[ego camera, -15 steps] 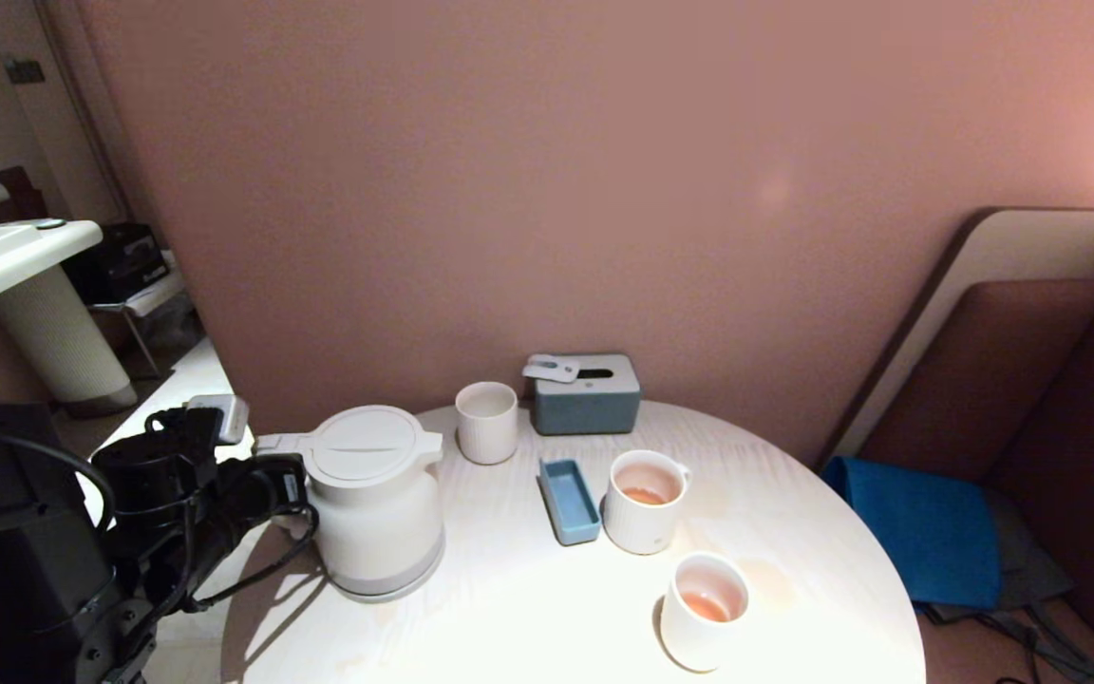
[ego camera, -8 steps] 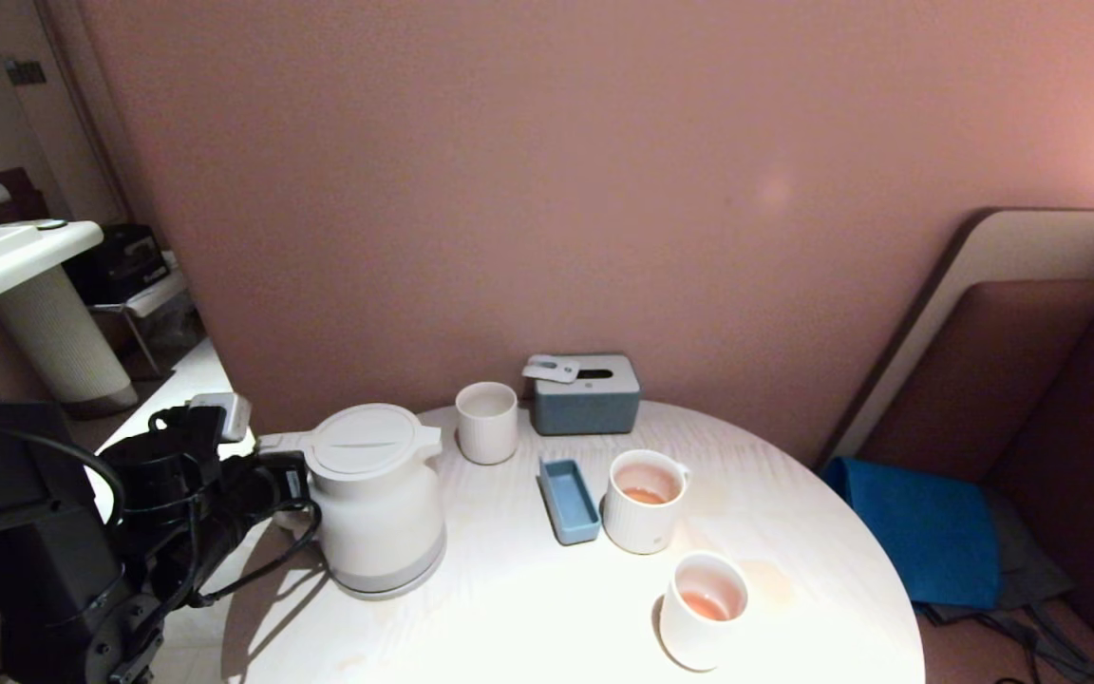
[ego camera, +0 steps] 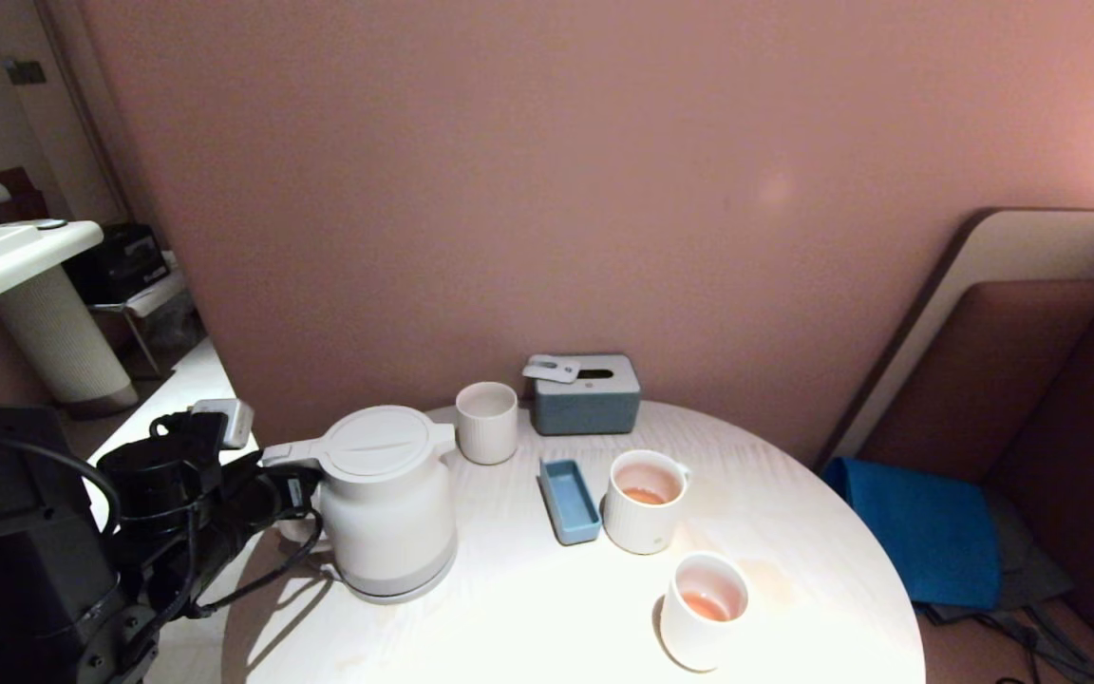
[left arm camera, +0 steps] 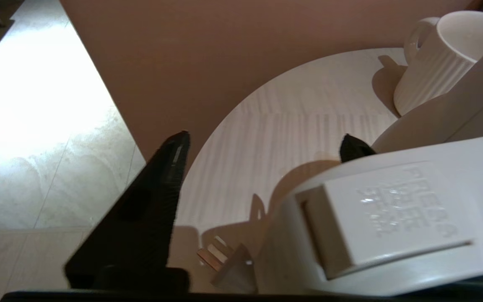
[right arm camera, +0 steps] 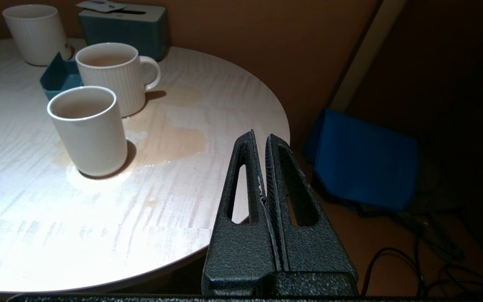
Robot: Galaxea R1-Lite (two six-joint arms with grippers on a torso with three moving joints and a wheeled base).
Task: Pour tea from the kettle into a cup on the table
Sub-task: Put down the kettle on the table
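**Kettle down on the table, left pincer spread around its handle**

The kettle (ego camera: pixel 386 503) stands upright at the left edge of the round table (ego camera: pixel 528 627), lid on, handle pointing left. The left pincer (left arm camera: pixel 262 147) sits at that handle with its jaws spread wide: one black finger (left arm camera: pixel 157 184) stands clear of the handle on one side, and only the tip of the other shows past the handle's far side, so the handle lies between them ungripped. To the right of the kettle, beyond a small blue tray (ego camera: pixel 568 501), the ribbed cup (ego camera: pixel 644 501) holds a little pale orange tea (ego camera: pixel 644 495). A smooth white cup (ego camera: pixel 704 611) nearer the front edge also holds some. A ribbed tumbler (ego camera: pixel 486 422) and a grey-blue box (ego camera: pixel 587 393) stand at the far side. The right pincer (right arm camera: pixel 264 138) hangs off the table's right edge, jaws pressed together, holding nothing.
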